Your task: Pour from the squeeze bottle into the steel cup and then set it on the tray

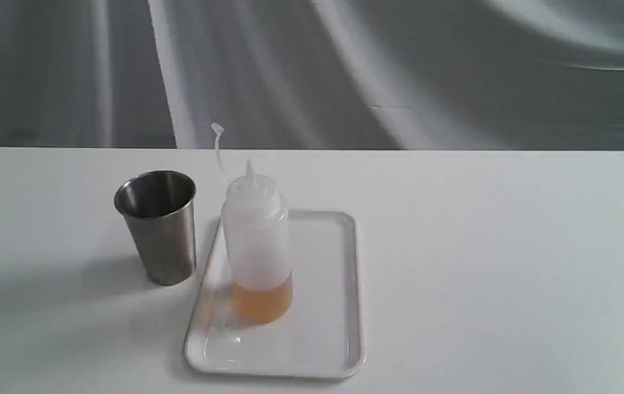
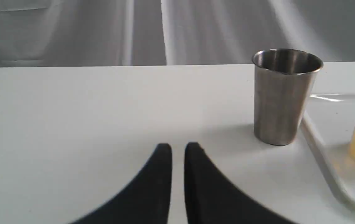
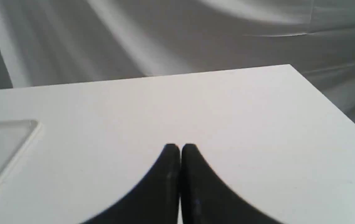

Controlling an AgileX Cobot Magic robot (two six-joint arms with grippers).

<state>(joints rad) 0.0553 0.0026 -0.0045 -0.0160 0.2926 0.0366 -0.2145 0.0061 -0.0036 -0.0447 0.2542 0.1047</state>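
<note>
A: What is taking up most of the scene?

B: A grey draped cloth (image 1: 345, 71) is hanging behind everything, and the white tabletop (image 1: 509, 246) is spreading across the lower half of the exterior view.

A: Where is the tray lying?

B: The tray (image 1: 323, 306) is lying flat on the tabletop, a little left of the middle in the exterior view, with a short end facing the camera.

A: And the squeeze bottle?

B: The squeeze bottle (image 1: 257, 246) is standing upright on the tray, toward its left rim. Amber liquid is filling only its lowest part. Its cap strap (image 1: 217, 148) is curling up beside the nozzle.

A: The steel cup?

B: The steel cup (image 1: 161, 235) is standing upright on the tabletop, just beside the tray's left rim and apart from the bottle. I cannot tell whether it is touching the rim, or what its dark inside is holding.

A: How are the arms posing?

B: Both are showing only in their wrist views. The left gripper (image 2: 177, 147) is hovering low over bare tabletop, pointing toward the far edge. The cup is standing ahead of it, off toward the tray side. Its jaws are standing nearly together, with a thin slit between them and nothing in it.

A: The other one?

B: The right gripper (image 3: 180, 147) is hovering in the same low, forward-pointing pose over bare tabletop, well apart from the tray's corner. Its jaws are pressing together and gripping nothing.
</note>
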